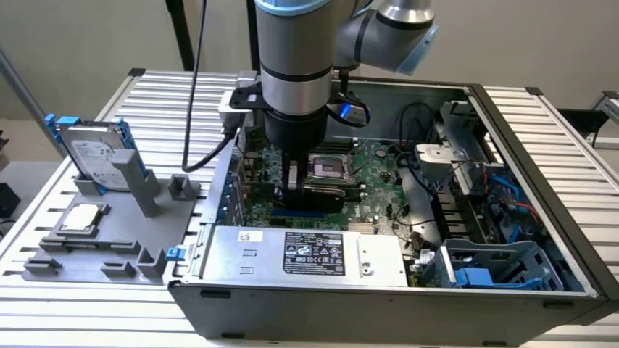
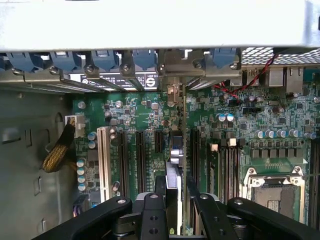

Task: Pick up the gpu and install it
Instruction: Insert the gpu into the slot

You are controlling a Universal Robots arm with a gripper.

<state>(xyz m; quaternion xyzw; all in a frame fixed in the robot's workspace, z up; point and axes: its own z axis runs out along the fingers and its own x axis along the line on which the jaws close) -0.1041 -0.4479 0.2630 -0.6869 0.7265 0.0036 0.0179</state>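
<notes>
1. Gripper (image 2: 172,207) is down inside the open computer case, over the motherboard. In the wrist view both black fingers (image 2: 152,212) are closed onto the top edge of the gpu (image 2: 176,150), one on each face, so the card is clamped.
2. Computer case (image 1: 541,145): lies on its side with the panel off, on a slatted metal table (image 1: 97,319). Largest item in the scene.
3. Motherboard (image 1: 372,163): green board on the case floor. The empty CPU socket (image 1: 327,168) with its metal frame sits just beside the arm's wrist in the exterior view.
4. Power supply (image 1: 300,254): silver box with a black label, along the near wall of the case, near the gripper.
5. The gpu stands on edge, held vertically between black expansion slots (image 2: 141,150). Its silver end bracket (image 2: 172,75) reaches the rear slot openings with the blue latches (image 2: 145,57). Whether the card edge is fully seated in a slot cannot be told.
6. Grey parts tray (image 1: 106,246): on the table at the exterior view's left, well apart from the gripper.
7. Hard drive (image 1: 95,156): silver with blue rails, upright at the tray's far end.
8. CPU chip (image 1: 80,217): small silver square, flat on the tray.
</notes>
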